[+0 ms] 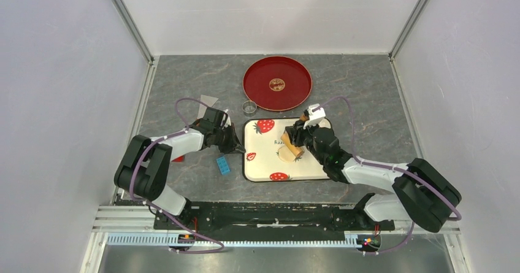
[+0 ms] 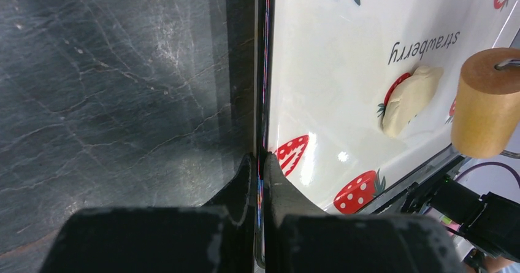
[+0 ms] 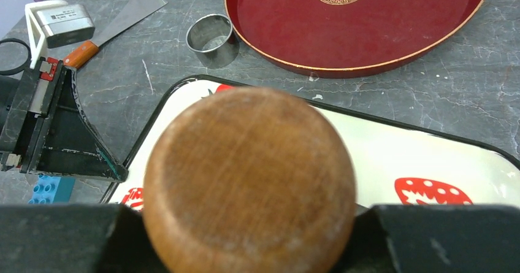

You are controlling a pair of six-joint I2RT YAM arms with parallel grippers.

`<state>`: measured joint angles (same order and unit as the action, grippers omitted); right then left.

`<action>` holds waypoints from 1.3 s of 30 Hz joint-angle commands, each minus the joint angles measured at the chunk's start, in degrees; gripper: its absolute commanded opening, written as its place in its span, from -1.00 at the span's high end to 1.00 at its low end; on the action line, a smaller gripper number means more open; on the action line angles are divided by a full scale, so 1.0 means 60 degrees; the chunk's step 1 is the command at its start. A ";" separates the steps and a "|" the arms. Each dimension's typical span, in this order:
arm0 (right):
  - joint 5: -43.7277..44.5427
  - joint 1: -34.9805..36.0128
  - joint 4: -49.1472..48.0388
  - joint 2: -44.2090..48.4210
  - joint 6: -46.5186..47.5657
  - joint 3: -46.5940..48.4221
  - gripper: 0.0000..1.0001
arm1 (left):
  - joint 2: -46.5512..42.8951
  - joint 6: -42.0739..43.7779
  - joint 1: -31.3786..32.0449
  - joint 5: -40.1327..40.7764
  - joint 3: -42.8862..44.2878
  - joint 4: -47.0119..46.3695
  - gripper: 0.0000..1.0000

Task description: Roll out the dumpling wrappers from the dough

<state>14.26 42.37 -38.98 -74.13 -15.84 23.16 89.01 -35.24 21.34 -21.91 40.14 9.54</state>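
A pale cream lump of dough (image 1: 286, 155), partly flattened and uneven, lies on the white strawberry tray (image 1: 270, 165); it also shows in the left wrist view (image 2: 409, 100). No thin round wrapper is in view. My right gripper (image 1: 300, 139) is shut on a wooden rolling pin (image 1: 292, 145) that lies over the dough's far edge. The pin's round end fills the right wrist view (image 3: 251, 181), between my right gripper's (image 3: 251, 239) fingers. My left gripper (image 1: 237, 145) is shut on the tray's left rim (image 2: 263, 89), one finger on each side (image 2: 262, 169).
A round red tray (image 1: 294, 70) sits behind the strawberry tray, with a metal ring (image 1: 249, 107) at its near left. A scraper (image 3: 116, 24) lies at the far left. A blue brick (image 1: 222, 164) lies beside the left gripper. Grey walls enclose the table.
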 commanded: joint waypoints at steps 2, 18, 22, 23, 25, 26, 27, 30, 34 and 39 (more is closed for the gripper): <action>-0.0050 -0.0017 -0.0955 -0.0363 0.0241 0.0613 1.00 | 0.0634 -0.0007 -0.0002 0.0926 -0.0377 0.0018 0.96; 0.0180 -0.0016 -0.1040 -0.0982 0.0499 0.0592 1.00 | 0.0926 -0.0039 -0.0044 0.0902 -0.0424 -0.0123 0.96; 0.0304 -0.0019 -0.1061 -0.1002 0.0508 0.0493 1.00 | 0.0949 -0.0032 -0.0067 0.0872 -0.0424 -0.0141 0.96; 0.0343 -0.0023 -0.1047 -0.1018 0.0513 0.0477 1.00 | 0.0946 -0.0044 -0.0066 0.0872 -0.0443 -0.0154 0.96; 0.0401 -0.0018 -0.1033 -0.1056 0.0502 0.0451 1.00 | 0.0955 -0.0033 -0.0075 0.0855 -0.0463 -0.0181 0.96; 0.0403 -0.0027 -0.1054 -0.1081 0.0483 0.0426 1.00 | 0.0967 -0.0038 -0.0074 0.0854 -0.0461 -0.0182 0.96; 0.0381 -0.0019 -0.1112 -0.1111 0.0449 0.0393 1.00 | 0.0981 -0.0051 -0.0085 0.0843 -0.0463 -0.0182 0.96; 0.0338 -0.0016 -0.1222 -0.1191 0.0387 0.0236 1.00 | 0.0958 -0.0049 -0.0101 0.0839 -0.0476 -0.0180 0.96; 0.0395 -0.0016 -0.1311 -0.1182 0.0325 -0.0036 1.00 | 0.0932 -0.0068 -0.0134 0.0854 -0.0497 -0.0182 0.96; 0.0379 -0.0019 -0.1331 -0.1110 0.0321 -0.0321 1.00 | 0.1004 -0.0094 -0.0173 0.0825 -0.0500 -0.0213 0.96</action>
<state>15.44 42.37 -44.34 -81.36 -13.87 22.65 91.22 -35.33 20.69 -24.69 39.88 4.64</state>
